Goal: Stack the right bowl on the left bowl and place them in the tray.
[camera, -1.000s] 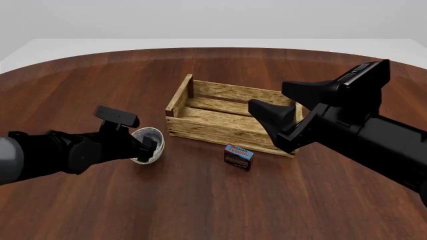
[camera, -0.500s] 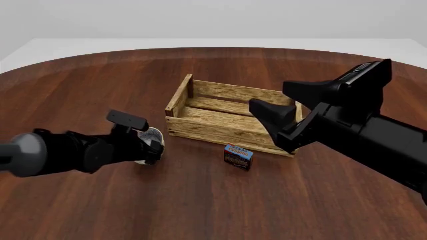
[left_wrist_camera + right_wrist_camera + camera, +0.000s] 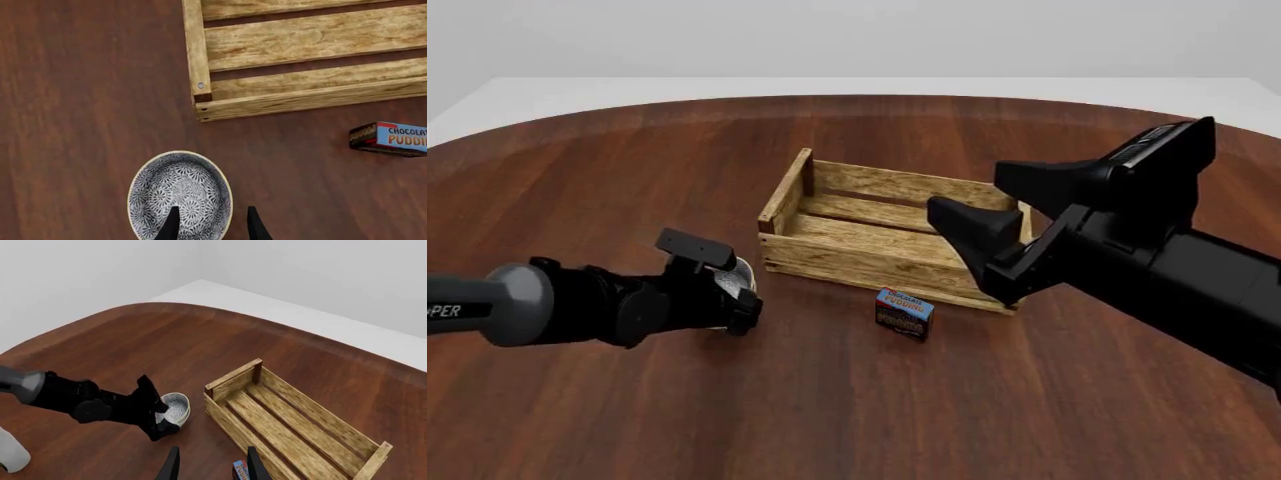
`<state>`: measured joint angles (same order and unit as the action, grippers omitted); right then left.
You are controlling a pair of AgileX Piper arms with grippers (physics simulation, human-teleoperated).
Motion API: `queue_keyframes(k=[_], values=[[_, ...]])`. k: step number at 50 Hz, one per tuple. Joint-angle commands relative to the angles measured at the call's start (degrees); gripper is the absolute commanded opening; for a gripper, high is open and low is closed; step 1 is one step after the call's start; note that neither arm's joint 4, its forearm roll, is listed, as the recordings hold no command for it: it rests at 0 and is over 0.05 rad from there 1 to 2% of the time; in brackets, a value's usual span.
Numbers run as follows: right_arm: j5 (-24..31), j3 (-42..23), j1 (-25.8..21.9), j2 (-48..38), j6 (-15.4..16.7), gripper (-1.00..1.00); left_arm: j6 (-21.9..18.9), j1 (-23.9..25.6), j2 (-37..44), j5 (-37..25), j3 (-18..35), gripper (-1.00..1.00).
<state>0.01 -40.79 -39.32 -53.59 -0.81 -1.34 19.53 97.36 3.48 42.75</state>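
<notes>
A white bowl with a dark floral pattern (image 3: pixel 180 195) sits on the table just left of the tray's near left corner. In the right wrist view the bowl (image 3: pixel 175 407) seems to show a second rim under its top one, so I cannot tell one bowl from a nested pair. My left gripper (image 3: pixel 212 226) is open and straddles the rim, one finger inside and one outside. In the front view the left gripper (image 3: pixel 742 296) hides most of the bowl (image 3: pixel 738 271). The wooden slatted tray (image 3: pixel 868 262) has nothing in it. My right gripper (image 3: pixel 994 205) hangs open above the tray's right part, holding nothing.
A small dark carton with a blue top (image 3: pixel 904 312) stands just in front of the tray's near side, also seen as the carton (image 3: pixel 390 139). A white rounded object (image 3: pixel 10 452) shows at the edge of the right wrist view. The table's rim curves round at the back.
My left arm has reached further right and forward, so its gripper now covers most of the bowl. The bowl, tray, carton and right arm have hardly moved.
</notes>
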Motion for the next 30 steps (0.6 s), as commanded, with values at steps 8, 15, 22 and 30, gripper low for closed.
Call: queue_keyframes(k=[8, 15, 22, 30], values=[[0.27, 0.00, -0.34, 0.56, -0.19, 1.00, 4.63, -0.13, 5.90, 1.74, 2.38, 1.00], [0.33, -0.01, -0.35, 0.63, -0.18, 1.00, 4.63, -0.04, 6.79, 2.02, 2.47, 1.00], [0.28, -0.03, -0.40, 0.53, -0.20, 1.00, 4.66, -0.01, 7.63, 2.32, 2.52, 1.00], [0.28, -0.05, -0.34, 0.48, -0.14, 1.00, 4.82, 0.34, 8.31, 2.61, 2.43, 1.00]])
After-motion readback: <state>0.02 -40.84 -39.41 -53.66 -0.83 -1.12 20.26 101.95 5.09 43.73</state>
